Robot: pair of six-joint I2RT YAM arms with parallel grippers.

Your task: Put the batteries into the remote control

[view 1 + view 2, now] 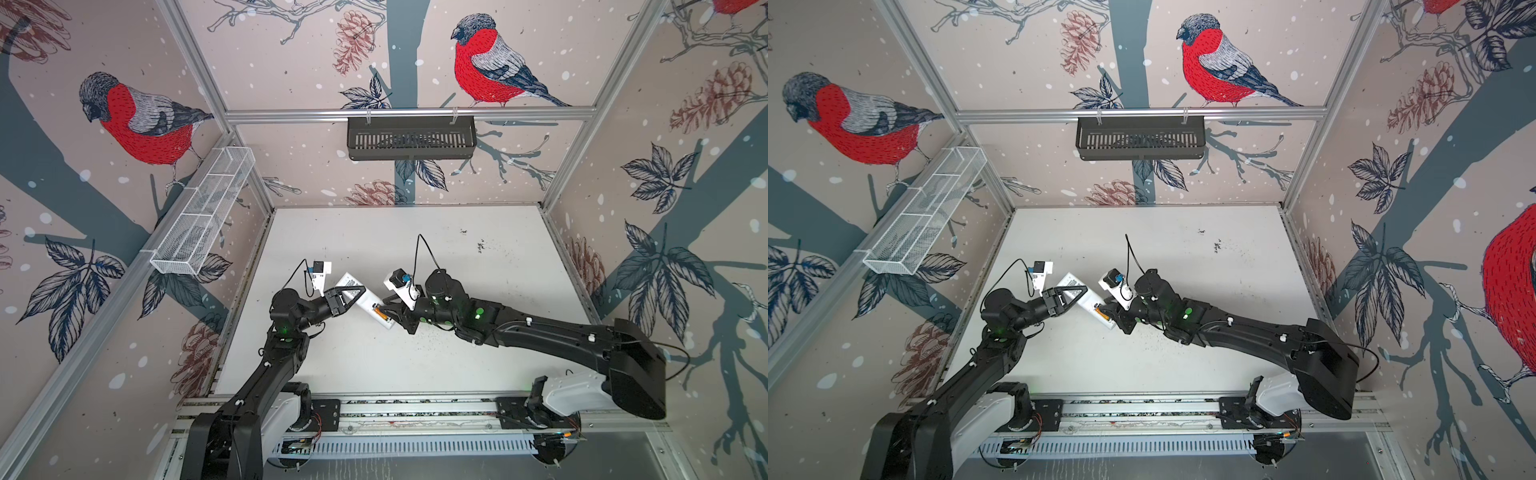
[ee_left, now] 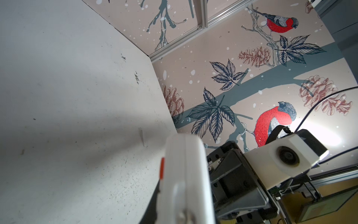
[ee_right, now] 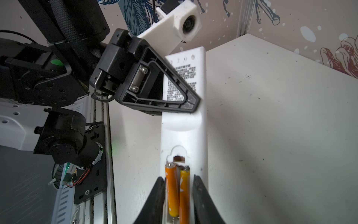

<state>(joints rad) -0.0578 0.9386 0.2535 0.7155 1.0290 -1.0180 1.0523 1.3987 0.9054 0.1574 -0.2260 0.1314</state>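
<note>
White remote control, back upward, two orange batteries inside

The remote control sits slantwise left of the tabletop's middle. Two batteries sit side by side in the compartment at its end nearer the front edge. The left end effector clamps across its far half; the right end effector straddles both batteries.
</note>
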